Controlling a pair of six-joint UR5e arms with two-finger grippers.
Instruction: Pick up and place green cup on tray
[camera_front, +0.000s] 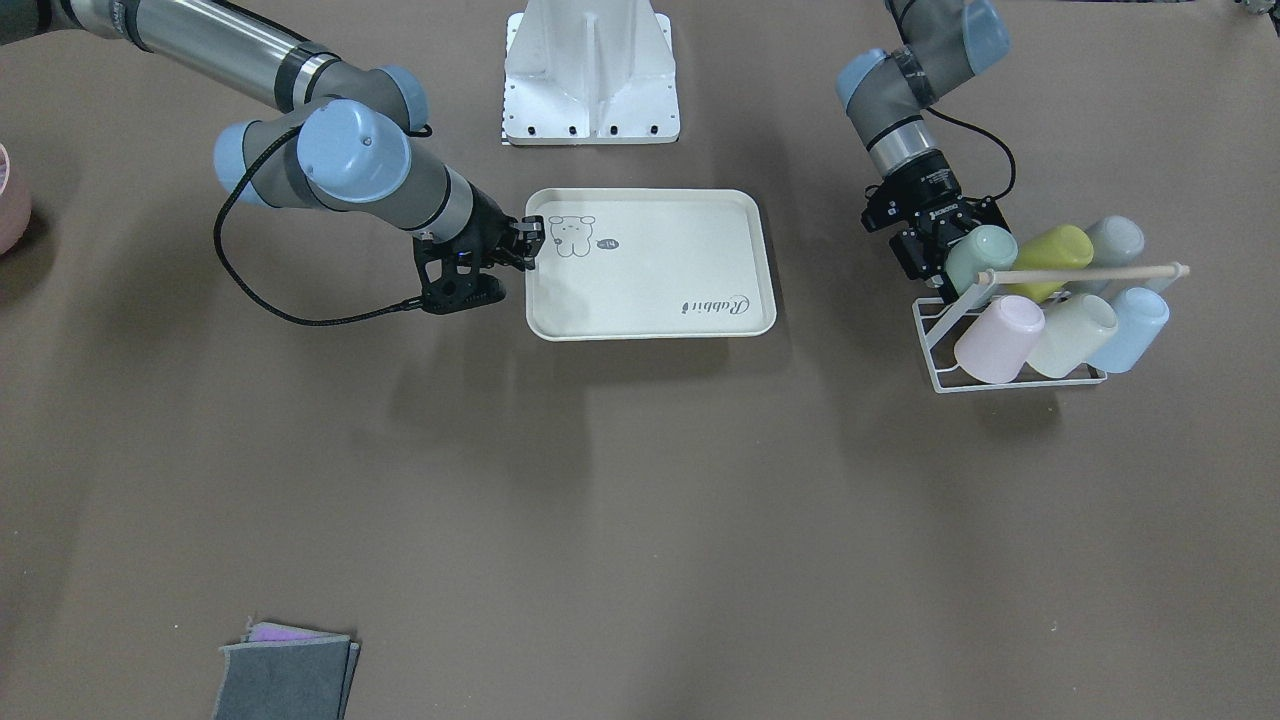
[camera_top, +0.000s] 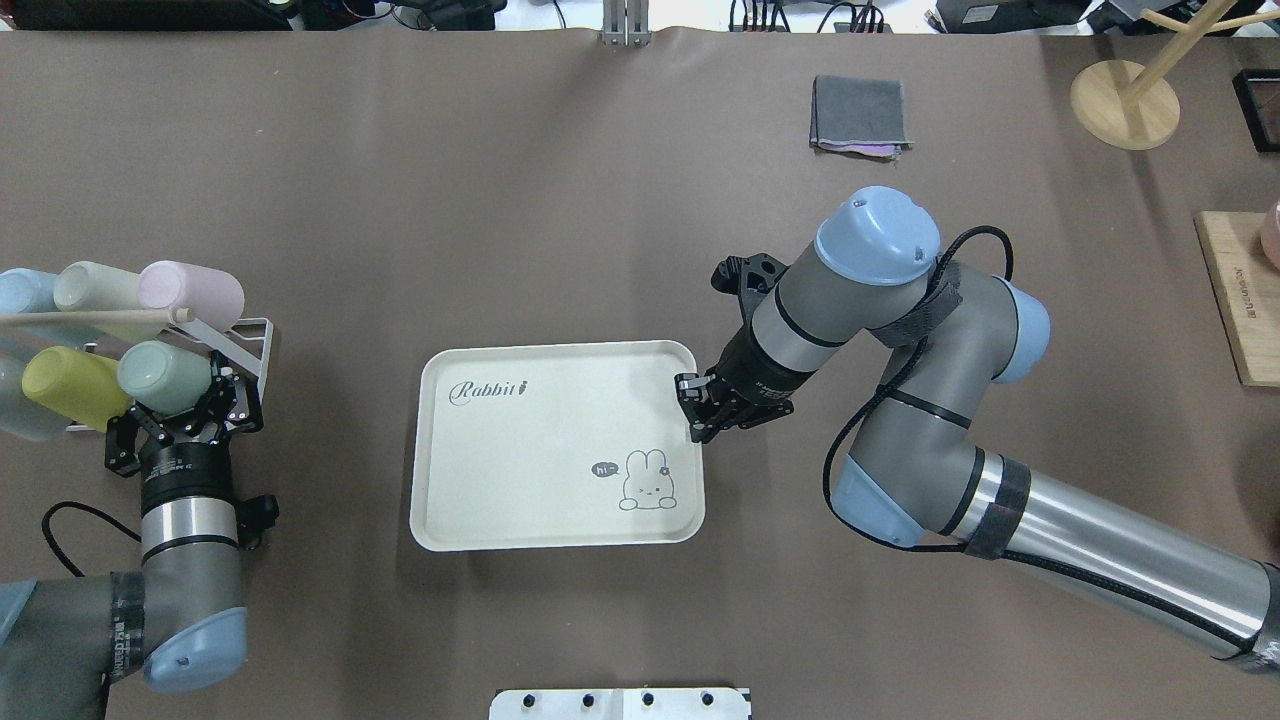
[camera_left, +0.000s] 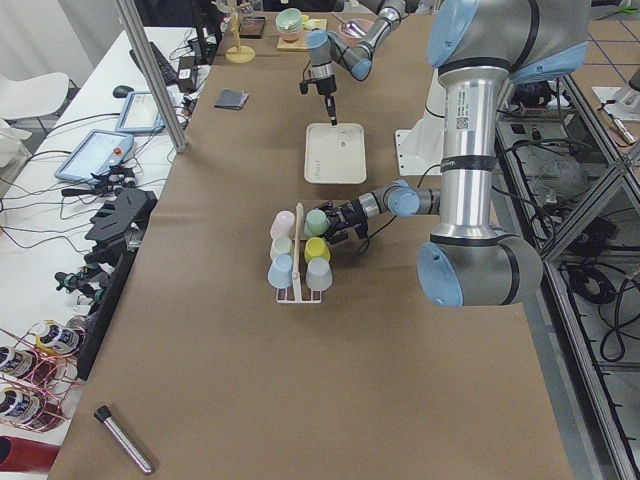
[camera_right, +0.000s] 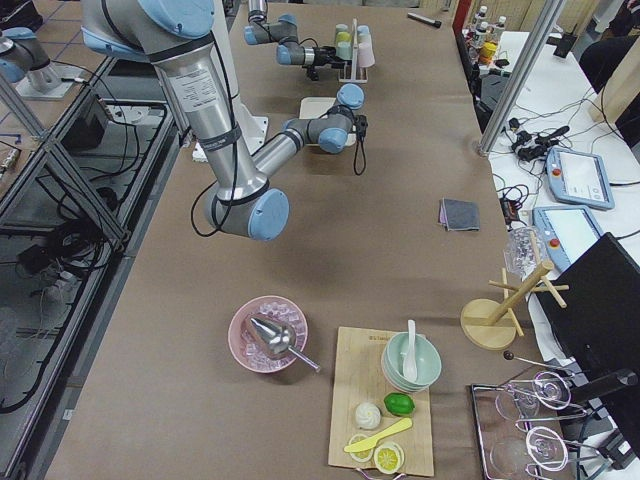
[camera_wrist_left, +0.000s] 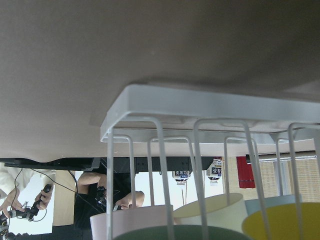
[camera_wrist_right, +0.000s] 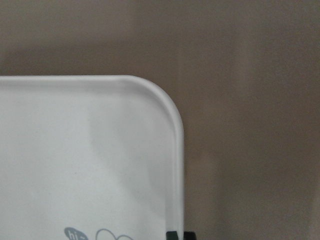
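Left gripper (camera_top: 185, 400) straddles green cup (camera_top: 165, 378)
Jaws apart, cup between them; the right gripper (camera_top: 693, 408) is pinched onto the tray (camera_top: 560, 530) rim.

Brown matte table surface (camera_wrist_left: 150, 45) fills the upper half of the view. White metal wire rack (camera_wrist_left: 210, 102): flat frame lies against the table, thin wire loops run downward from it. Only rims show along the bottom edge: pink plastic cup (camera_wrist_left: 135, 220), cream plastic cup (camera_wrist_left: 215, 212), pale blue plastic cup (camera_wrist_left: 272, 201), yellow-green plastic cup (camera_wrist_left: 275, 225). Nearest is the green plastic cup (camera_wrist_left: 145, 234), mostly cut off. Background is blurred; a person's hand (camera_wrist_left: 10, 204) is at lower left.
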